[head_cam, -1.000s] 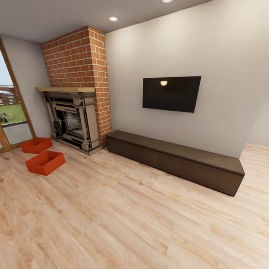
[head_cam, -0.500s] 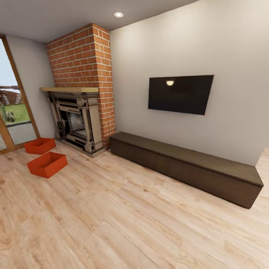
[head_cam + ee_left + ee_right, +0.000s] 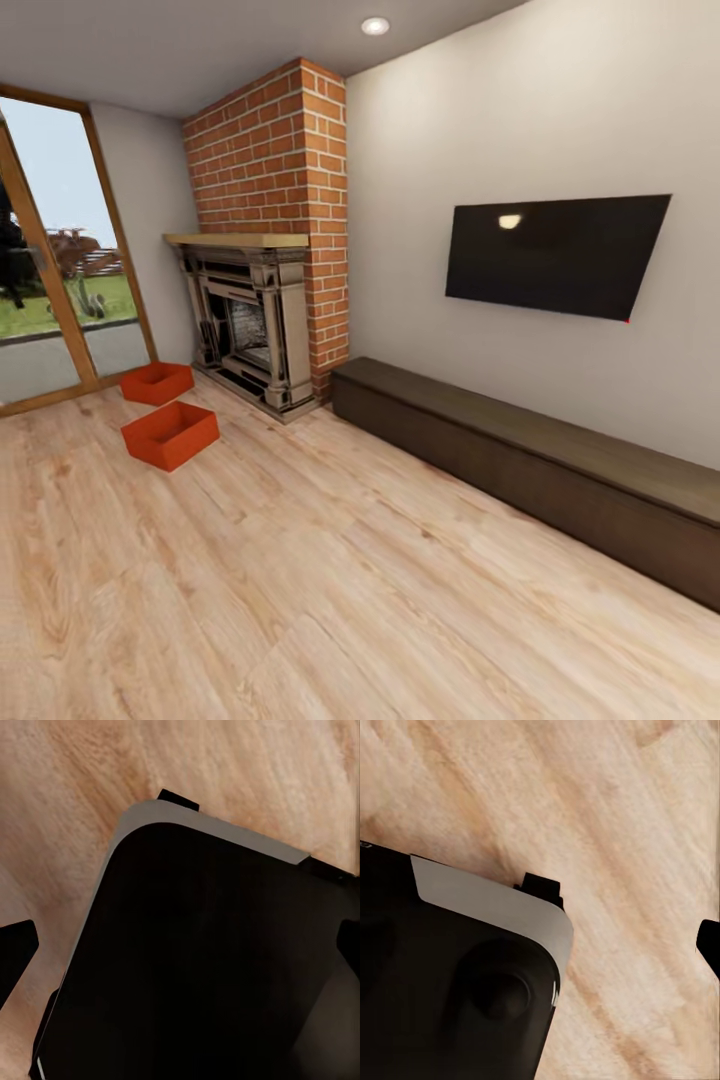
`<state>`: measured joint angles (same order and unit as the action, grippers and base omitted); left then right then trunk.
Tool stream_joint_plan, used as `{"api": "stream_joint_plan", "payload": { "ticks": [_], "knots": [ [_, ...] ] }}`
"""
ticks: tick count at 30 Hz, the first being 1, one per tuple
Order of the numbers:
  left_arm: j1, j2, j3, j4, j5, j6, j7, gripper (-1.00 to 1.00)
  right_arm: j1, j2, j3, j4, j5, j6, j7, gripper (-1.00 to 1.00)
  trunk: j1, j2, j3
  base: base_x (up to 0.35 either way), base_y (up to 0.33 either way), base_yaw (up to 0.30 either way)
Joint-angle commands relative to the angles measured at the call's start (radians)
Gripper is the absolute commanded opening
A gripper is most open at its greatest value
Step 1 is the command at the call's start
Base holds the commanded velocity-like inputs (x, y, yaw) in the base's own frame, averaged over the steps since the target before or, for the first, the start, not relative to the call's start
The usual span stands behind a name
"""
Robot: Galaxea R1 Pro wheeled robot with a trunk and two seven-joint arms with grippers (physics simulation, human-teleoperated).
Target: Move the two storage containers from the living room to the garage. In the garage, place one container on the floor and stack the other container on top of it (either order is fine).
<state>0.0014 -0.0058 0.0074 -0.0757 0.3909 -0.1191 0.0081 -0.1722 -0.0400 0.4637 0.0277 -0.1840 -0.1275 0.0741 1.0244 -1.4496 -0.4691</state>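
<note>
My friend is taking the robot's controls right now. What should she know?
Grippers: fingertips barely show at the wrist views' edges over the robot's dark base; open or shut can't be told, nothing seen held.
Both storage containers sit on the wood floor by the fireplace: near one, far one toward the glass door.
Done: nothing carried.
Left: fetch both, stack them in the garage.

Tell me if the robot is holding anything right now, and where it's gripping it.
Nothing is held. Both storage containers sit on the wood floor by the fireplace, far from the robot.
</note>
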Motion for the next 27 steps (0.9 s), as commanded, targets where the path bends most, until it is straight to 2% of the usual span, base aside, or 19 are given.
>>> {"api": "stream_joint_plan", "payload": {
  "ticks": [1, 27],
  "knots": [
    [0.0, 0.0, 0.0, -0.001, 0.004, -0.003, 0.001, 1.0, -0.001, 0.0, 0.007, 0.003, -0.011, -0.006, 0.006, 1.0, 0.001, 0.0, -0.001, 0.325, 0.0, 0.269],
    [0.0, 0.0, 0.0, -0.001, 0.002, -0.001, 0.001, 1.0, -0.001, 0.0, 0.009, 0.003, -0.009, -0.008, 0.006, 1.0, 0.001, 0.0, -0.001, 0.325, 0.0, 0.269]
  ]
}}
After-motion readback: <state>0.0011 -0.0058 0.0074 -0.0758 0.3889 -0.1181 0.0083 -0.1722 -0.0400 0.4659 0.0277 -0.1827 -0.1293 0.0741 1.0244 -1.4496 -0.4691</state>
